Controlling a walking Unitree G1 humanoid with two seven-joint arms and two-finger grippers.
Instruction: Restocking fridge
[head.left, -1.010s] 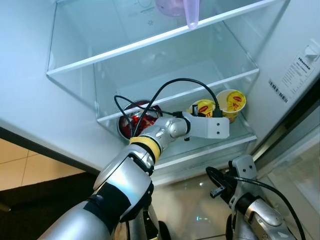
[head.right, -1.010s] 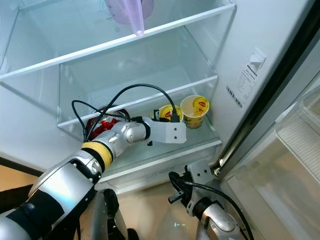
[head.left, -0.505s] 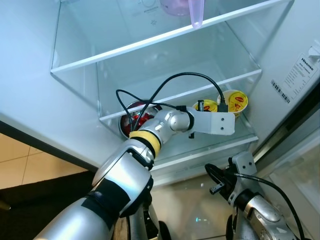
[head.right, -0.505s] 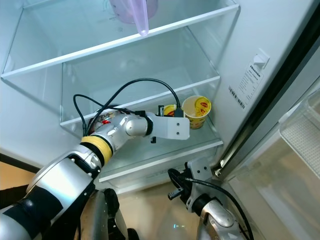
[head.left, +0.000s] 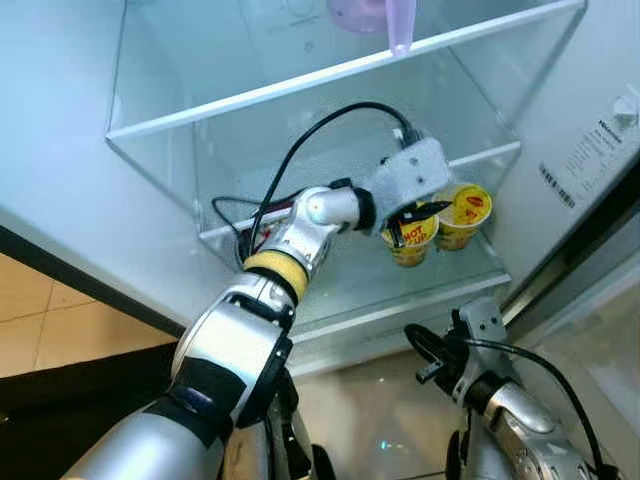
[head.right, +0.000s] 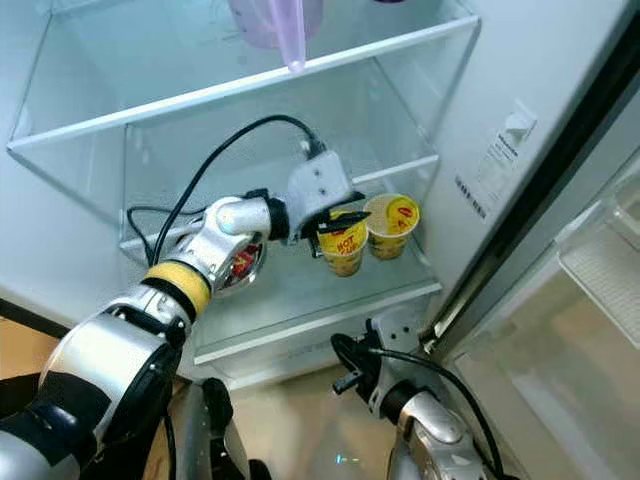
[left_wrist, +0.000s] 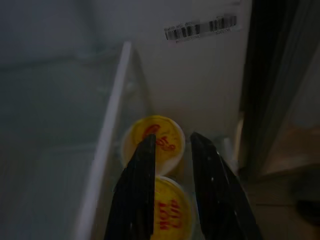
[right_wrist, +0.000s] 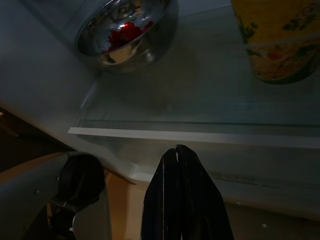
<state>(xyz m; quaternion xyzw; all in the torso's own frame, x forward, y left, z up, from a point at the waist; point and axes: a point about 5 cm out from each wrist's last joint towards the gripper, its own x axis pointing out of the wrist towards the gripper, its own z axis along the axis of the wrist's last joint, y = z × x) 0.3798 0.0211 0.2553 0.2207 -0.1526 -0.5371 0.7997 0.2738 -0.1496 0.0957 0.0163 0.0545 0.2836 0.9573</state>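
left gripper (head.left: 412, 213) over the noodle cups, fridge restock

fingers slightly parted, holding nothing, above the nearer cup (head.left: 410, 236) beside its twin (head.left: 462, 214) at the glass shelf's (head.left: 400, 300) right end, seemingly grouping them; right gripper (right_wrist: 180, 165) closed, idle.

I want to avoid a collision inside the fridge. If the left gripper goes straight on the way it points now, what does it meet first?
Probably the nearer yellow noodle cup, directly under the left gripper; its open fingers straddle it. The second noodle cup stands just beyond, though depth is unclear.
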